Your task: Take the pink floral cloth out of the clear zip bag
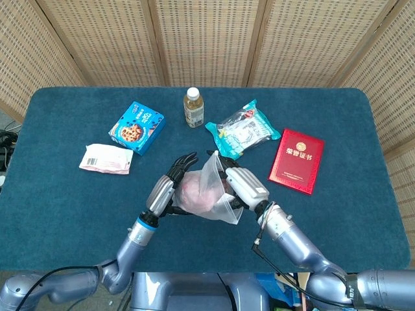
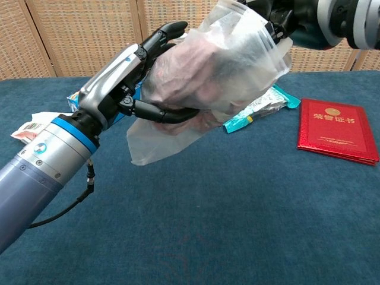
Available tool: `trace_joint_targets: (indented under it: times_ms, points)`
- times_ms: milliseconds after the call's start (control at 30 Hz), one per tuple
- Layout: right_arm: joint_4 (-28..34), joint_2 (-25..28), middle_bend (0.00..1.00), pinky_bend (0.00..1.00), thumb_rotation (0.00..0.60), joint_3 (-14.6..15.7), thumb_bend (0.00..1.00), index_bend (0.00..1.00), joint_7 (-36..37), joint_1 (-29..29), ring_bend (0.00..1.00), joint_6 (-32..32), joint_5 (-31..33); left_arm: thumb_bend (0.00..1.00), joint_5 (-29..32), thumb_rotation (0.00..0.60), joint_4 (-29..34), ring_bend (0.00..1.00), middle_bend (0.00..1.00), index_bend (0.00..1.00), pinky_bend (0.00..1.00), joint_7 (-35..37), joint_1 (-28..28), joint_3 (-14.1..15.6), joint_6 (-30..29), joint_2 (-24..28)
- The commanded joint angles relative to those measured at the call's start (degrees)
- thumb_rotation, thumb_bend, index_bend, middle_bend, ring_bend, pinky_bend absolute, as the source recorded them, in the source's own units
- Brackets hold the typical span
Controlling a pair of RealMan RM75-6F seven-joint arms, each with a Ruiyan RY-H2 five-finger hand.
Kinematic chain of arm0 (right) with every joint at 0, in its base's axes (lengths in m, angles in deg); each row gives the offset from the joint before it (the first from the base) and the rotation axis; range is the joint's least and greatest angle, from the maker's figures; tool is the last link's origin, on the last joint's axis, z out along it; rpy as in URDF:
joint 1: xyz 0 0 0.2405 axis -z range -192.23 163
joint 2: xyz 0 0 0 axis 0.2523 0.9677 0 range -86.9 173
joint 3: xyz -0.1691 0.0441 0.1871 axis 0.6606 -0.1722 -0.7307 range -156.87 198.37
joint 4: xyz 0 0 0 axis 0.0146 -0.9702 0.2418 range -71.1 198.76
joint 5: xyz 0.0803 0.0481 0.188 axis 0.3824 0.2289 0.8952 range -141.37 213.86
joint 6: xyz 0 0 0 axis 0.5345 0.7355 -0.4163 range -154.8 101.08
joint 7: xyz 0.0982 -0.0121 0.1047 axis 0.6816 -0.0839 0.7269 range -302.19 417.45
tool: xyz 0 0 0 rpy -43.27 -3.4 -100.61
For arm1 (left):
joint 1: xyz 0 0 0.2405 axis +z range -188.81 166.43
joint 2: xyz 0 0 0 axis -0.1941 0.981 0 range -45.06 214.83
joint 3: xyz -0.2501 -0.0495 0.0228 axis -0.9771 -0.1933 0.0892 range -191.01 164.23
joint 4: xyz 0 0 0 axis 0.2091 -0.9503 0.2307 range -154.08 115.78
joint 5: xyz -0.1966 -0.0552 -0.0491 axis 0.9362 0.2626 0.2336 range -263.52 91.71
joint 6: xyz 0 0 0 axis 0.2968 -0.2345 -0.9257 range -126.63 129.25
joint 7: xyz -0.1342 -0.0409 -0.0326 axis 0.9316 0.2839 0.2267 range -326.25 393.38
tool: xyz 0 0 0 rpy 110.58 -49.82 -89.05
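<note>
The clear zip bag (image 1: 214,194) (image 2: 237,53) hangs above the blue table between both hands, with the pink floral cloth (image 1: 193,189) (image 2: 199,77) bunched inside it. My left hand (image 1: 167,186) (image 2: 122,74) wraps the bag's left side and grips the cloth through the plastic, with fingers over the top and the thumb underneath. My right hand (image 1: 241,186) (image 2: 300,21) holds the bag's upper right edge near its mouth. The bag's empty lower part droops toward the table.
On the table lie a blue cookie box (image 1: 137,127), a drink bottle (image 1: 193,107), a teal snack pack (image 1: 245,128) (image 2: 261,107), a red booklet (image 1: 297,160) (image 2: 337,138) and a pink-white packet (image 1: 106,158) (image 2: 32,126). Wicker screens stand behind.
</note>
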Motion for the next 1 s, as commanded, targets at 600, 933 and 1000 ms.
trace_joint_targets:
  times_ms: [600,933,1000]
  points:
    - [-2.21,-6.64,0.0,0.0,0.6,-4.11,0.91,0.88,0.99,-3.67,0.0,1.45,8.07,0.2,2.55,0.6,21.82,0.0,0.0,0.0,0.0,-8.4,5.65,4.3,5.32,26.85]
    - [-7.12,-16.76,0.0,0.0,0.6,-1.02,0.91,0.89,-0.11,-6.04,0.0,0.4,10.57,0.2,2.48,0.6,23.38,0.0,0.0,0.0,0.0,-7.87,9.04,7.04,6.26,36.4]
    - [-8.73,-18.65,0.0,0.0,0.6,-0.39,0.91,0.89,-0.11,-6.39,0.0,-0.3,10.83,0.2,2.17,0.6,23.09,0.0,0.0,0.0,0.0,-7.36,9.49,7.39,6.05,36.67]
